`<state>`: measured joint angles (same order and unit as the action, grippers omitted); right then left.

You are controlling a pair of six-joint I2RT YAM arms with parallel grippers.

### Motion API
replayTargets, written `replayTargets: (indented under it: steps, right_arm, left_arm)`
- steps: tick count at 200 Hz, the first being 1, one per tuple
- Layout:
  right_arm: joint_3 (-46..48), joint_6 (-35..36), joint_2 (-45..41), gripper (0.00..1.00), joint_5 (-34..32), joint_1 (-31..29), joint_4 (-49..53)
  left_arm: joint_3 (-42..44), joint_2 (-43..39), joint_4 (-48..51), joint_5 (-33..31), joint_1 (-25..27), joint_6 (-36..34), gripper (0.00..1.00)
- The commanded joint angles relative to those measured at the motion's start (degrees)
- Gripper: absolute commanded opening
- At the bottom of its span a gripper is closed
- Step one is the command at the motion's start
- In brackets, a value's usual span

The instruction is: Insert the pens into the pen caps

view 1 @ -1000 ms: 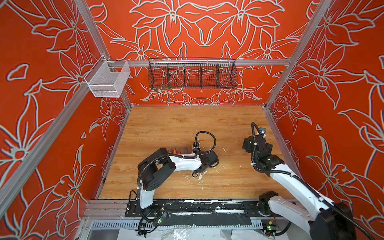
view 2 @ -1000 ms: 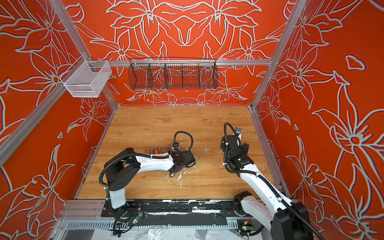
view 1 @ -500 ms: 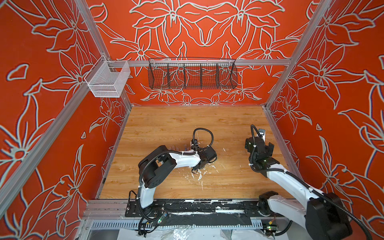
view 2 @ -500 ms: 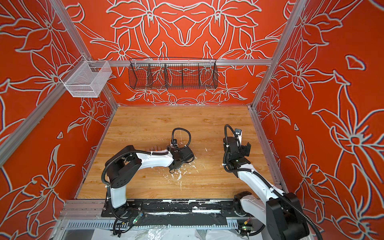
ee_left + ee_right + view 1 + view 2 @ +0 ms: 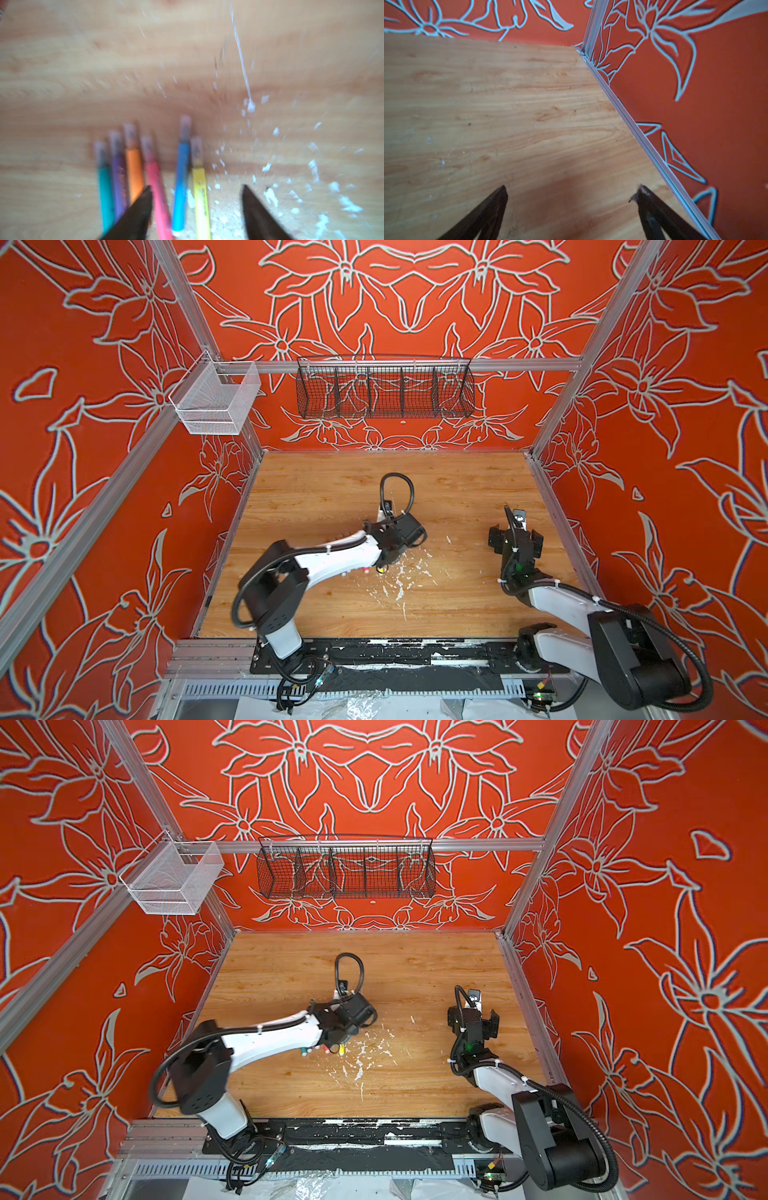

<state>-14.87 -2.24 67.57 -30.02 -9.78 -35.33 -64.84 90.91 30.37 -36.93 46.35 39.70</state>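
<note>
Six pens lie side by side on the wooden table in the blurred left wrist view: green [image 5: 105,191], purple [image 5: 119,182], orange [image 5: 134,170], pink [image 5: 155,182], blue [image 5: 181,182] and yellow [image 5: 200,193]. Each appears to carry a translucent pen cap on its tip, for example the cap [image 5: 185,126] on the blue one. My left gripper [image 5: 196,187] is open above the pink, blue and yellow pens and holds nothing. In both top views only the pen ends [image 5: 378,570] [image 5: 332,1049] peek from under the left arm. My right gripper [image 5: 572,187] [image 5: 515,533] is open and empty over bare table near the right wall.
White flecks of debris [image 5: 399,580] [image 5: 270,195] are scattered just right of the pens. A black wire basket [image 5: 384,387] hangs on the back rail and a white mesh basket [image 5: 216,400] on the left rail. The right wall's metal rail [image 5: 633,124] runs close to the right gripper.
My left gripper has gone from shut to open, and its wrist has shifted slightly toward the back. The right gripper has stayed open, about in place.
</note>
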Motion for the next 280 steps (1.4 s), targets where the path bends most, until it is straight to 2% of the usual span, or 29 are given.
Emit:
replayTargets:
  steps: [1,15,26,38,47,57,68,76,85,94,109,126,138,151,174,187,203,220,235,250,264,280]
  right_arm:
    - [1.5,2.0,3.8,0.98,7.4,1.7,-11.6]
    - [1.2,2.2,8.4,0.98,8.5,2.2,-15.7]
    - [0.8,3.2,12.2,0.98,12.8,2.9,-17.9]
    - [0.6,4.8,16.1,0.97,15.1,2.8,-23.3]
    - [-0.3,4.1,13.6,0.97,14.9,2.9,-17.6]
    - [-0.6,3.8,13.5,0.97,15.0,3.0,-16.0]
    - [-0.7,3.9,15.7,0.97,14.5,3.0,-19.9]
    - [-0.7,3.7,14.2,0.97,14.2,3.0,-17.6]
    - [-1.4,3.5,13.4,0.97,14.3,3.1,-14.5]
    - [-1.0,3.5,14.4,0.97,14.2,3.1,-17.2]
    - [-0.8,3.6,14.6,0.97,14.3,3.1,-17.9]
    - [-1.1,3.6,14.1,0.97,14.2,3.1,-16.5]
    - [-0.7,3.7,14.9,0.97,14.3,3.2,-18.6]
    - [-0.9,3.5,14.5,0.97,14.2,3.1,-17.4]
    - [-0.8,3.6,14.7,0.97,14.3,3.2,-18.1]
    - [-0.9,3.6,14.6,0.97,14.3,3.1,-17.6]
    - [-0.9,3.6,14.7,0.97,14.3,3.1,-17.8]
    - [-0.9,3.6,14.7,0.97,14.3,3.1,-17.7]
    - [-0.8,3.6,14.7,0.97,14.2,3.1,-17.8]
    - [-0.9,3.6,14.7,0.97,14.3,3.1,-17.7]
    - [-0.9,3.6,14.6,0.97,14.3,3.1,-17.8]
    - [-0.9,3.6,14.7,0.97,14.2,3.1,-17.7]
  left_arm:
    - [4.1,-9.4,-1.8,-5.3,-6.3,-5.3,0.82]
    - [7.7,-15.4,-4.9,-3.8,-13.0,-6.1,0.83]
    - [11.7,-19.7,-8.7,-4.6,-17.6,-7.3,0.83]
    - [20.9,-24.0,-22.9,-6.3,-20.3,-17.5,0.84]
    - [28.4,-26.4,-34.0,-6.3,-22.0,-26.6,0.92]
    - [35.0,-27.8,-41.5,-7.8,-24.4,-32.2,0.93]
    - [40.1,-28.0,-48.1,-11.4,-27.0,-34.3,0.93]
    - [42.4,-28.3,-50.7,-12.9,-28.3,-33.5,0.93]
    - [44.4,-28.9,-53.1,-8.1,-30.2,-33.9,0.93]
    - [46.6,-28.4,-56.6,-3.6,-32.4,-33.5,0.93]
    - [49.8,-24.0,-66.9,-1.3,-36.2,-32.8,0.94]
    - [45.4,-21.9,-59.7,-0.8,-36.4,-32.6,0.95]
    - [45.4,-20.1,-63.2,0.2,-36.3,-35.6,0.95]
    - [46.6,-19.1,-67.0,-2.2,-36.2,-35.6,0.99]
    - [51.1,-16.0,-79.7,0.8,-37.7,-37.6,0.98]
    - [50.8,-16.5,-77.7,3.7,-37.7,-38.1,0.98]
    - [50.1,-15.6,-76.7,10.0,-38.2,-40.1,0.97]
    - [50.8,-14.9,-79.3,10.7,-38.5,-40.2,0.97]
    - [49.7,-15.4,-75.8,13.6,-40.0,-39.3,0.98]
    - [48.7,-12.6,-75.1,19.4,-42.4,-38.5,0.97]
    - [49.6,-10.1,-80.6,19.2,-42.3,-39.6,0.97]
    - [49.1,-11.5,-77.2,19.1,-42.3,-39.0,0.96]
